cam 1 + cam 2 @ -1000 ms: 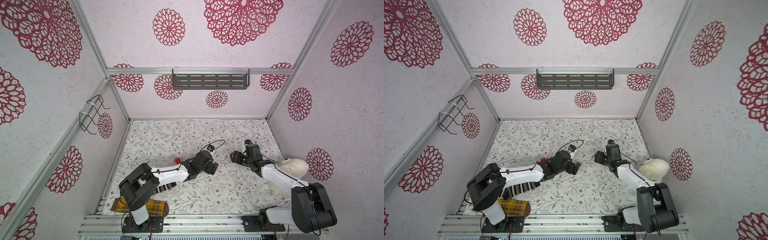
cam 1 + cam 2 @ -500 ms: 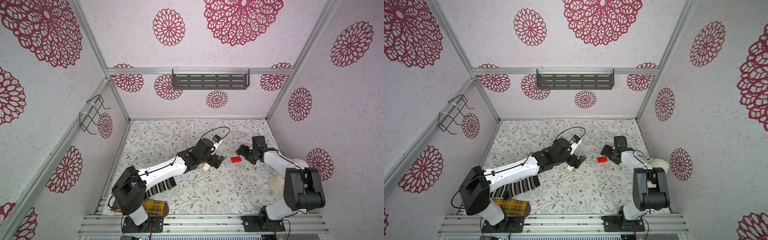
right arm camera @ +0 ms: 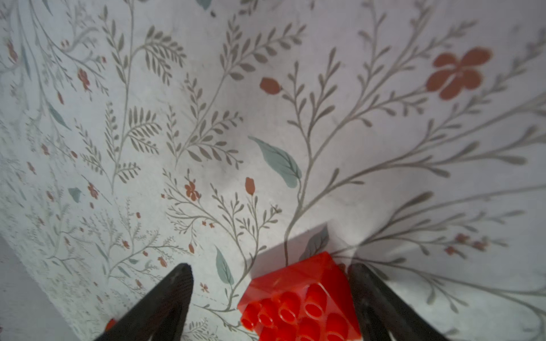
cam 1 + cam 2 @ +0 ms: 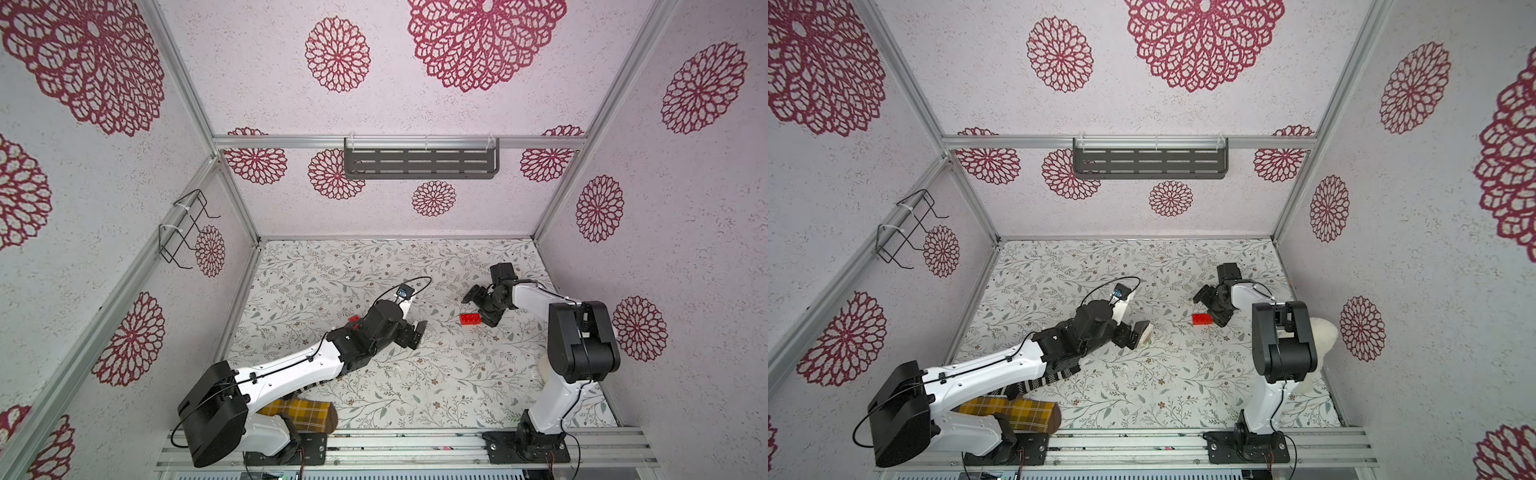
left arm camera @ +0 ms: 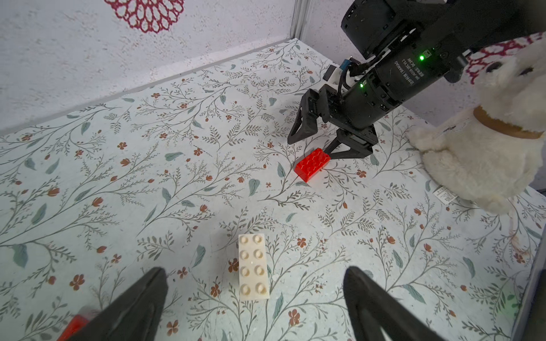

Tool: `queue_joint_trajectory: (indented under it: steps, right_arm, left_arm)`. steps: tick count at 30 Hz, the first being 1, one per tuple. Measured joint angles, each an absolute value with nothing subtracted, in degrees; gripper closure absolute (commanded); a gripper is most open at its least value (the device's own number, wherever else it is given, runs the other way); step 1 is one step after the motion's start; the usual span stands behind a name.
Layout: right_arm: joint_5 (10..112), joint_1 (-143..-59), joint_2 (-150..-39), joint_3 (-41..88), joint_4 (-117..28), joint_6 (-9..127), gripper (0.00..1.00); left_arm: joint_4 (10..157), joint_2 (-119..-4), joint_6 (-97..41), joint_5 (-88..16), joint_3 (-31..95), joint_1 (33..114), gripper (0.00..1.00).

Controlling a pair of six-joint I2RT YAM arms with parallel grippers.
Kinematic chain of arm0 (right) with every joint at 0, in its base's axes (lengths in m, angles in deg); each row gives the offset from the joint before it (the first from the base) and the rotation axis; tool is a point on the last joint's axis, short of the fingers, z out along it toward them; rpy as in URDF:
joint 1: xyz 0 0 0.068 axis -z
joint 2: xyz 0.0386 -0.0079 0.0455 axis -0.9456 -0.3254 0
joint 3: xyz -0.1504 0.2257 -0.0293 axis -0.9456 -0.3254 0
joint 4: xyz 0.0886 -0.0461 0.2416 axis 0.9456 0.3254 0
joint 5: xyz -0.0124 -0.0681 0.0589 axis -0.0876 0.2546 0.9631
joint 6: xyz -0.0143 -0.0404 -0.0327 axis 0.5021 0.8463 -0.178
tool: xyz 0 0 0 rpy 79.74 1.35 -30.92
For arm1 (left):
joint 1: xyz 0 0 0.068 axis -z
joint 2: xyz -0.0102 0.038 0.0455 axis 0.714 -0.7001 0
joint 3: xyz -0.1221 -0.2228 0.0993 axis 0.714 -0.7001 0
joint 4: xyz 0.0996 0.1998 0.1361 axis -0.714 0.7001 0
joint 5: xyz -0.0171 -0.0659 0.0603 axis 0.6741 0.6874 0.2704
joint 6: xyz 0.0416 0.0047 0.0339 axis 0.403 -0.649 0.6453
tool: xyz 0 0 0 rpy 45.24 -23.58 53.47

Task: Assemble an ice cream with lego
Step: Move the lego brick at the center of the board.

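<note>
1. Where both arms reach, the mat (image 4: 374,266) lies flat and matte, printed with grey sprigs and small rust flowers.
2. A plush toy (image 5: 478,159), cream-white and shaggy with a tan collar, sits beside the right arm, apart from the right gripper (image 5: 309,146).
3. The right gripper, hard black plastic with tapering triangular fingers, has its jaws spread and clamps nothing.
4. The left gripper (image 4: 413,336), of the same build, stands with its jaws wide apart and grips nothing.
5. A red brick (image 5: 312,164), glossy and oblong with its studs up, rests on the mat between the right gripper's fingers. One short end sits just beside one fingertip, and the long axis runs away from that finger.
6. A cream-white brick (image 5: 254,267), oblong with two rows of four studs facing up, lies on the mat well below the left gripper's fingers, touching neither. Its long axis points straight ahead from the palm.
7. Another red piece (image 5: 74,326), blurred, shows just outside one left finger.
</note>
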State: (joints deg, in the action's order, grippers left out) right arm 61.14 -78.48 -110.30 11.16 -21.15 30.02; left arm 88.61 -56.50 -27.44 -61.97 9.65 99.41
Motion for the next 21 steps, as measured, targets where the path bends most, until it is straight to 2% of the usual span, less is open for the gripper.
queue_joint_trajectory:
  steps: [8, 17, 21]
  right_arm:
    - [56.1, -89.7, -117.0, 21.1, -13.3, 31.2, 0.31]
    - [56.6, -93.5, -123.7, 31.1, -10.2, 34.9, 0.35]
    - [57.0, -95.9, -128.0, 37.7, -8.7, 38.5, 0.35]
  left_arm:
    - [87.9, -47.2, -29.0, -67.5, 4.2, 99.8, 0.03]
    - [88.8, -44.4, -31.8, -70.0, 3.9, 98.7, 0.03]
    - [91.0, -44.5, -34.8, -69.4, 4.4, 95.1, 0.03]
